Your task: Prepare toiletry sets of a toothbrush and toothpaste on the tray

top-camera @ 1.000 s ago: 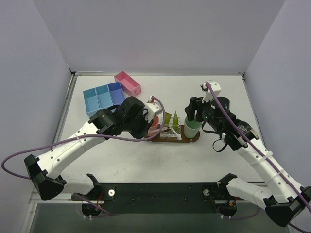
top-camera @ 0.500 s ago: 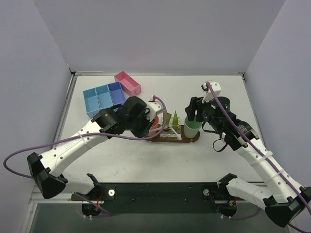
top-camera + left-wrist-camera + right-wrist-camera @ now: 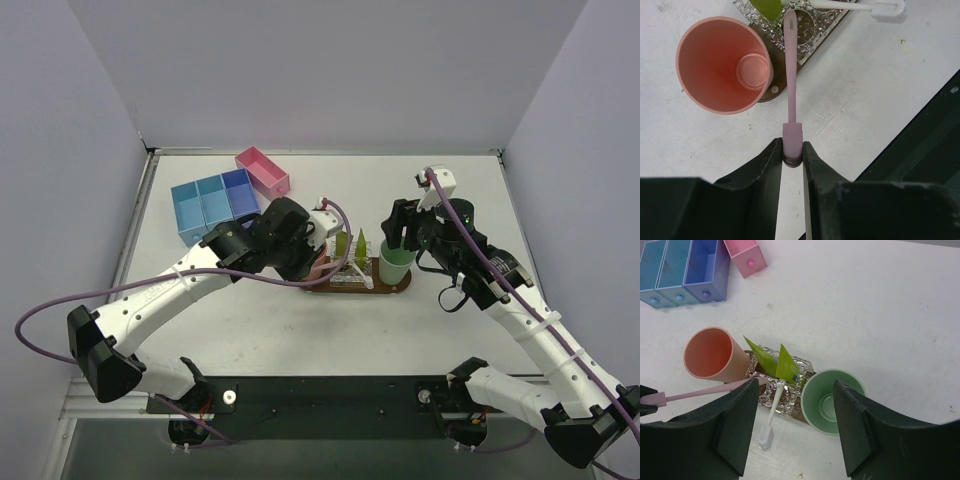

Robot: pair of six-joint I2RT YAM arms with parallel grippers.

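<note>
My left gripper is shut on the thick end of a pale pink toothbrush, whose far tip lies over a crinkled foil holder on the dark brown tray. A salmon-pink cup stands at the tray's end. Two yellow-green toothpaste tubes stand in the foil. A white toothbrush leans out of it towards the near side. My right gripper is partly open and empty above the foil and a green cup. In the top view my left gripper is at the tray's left end.
Blue box bins and a pink bin stand at the back left. The black base strip runs along the table's near edge. The purple cables of both arms loop beside them.
My left arm has moved only slightly, still holding the pink toothbrush so its tip is over the foil holder. The right arm has not moved.
</note>
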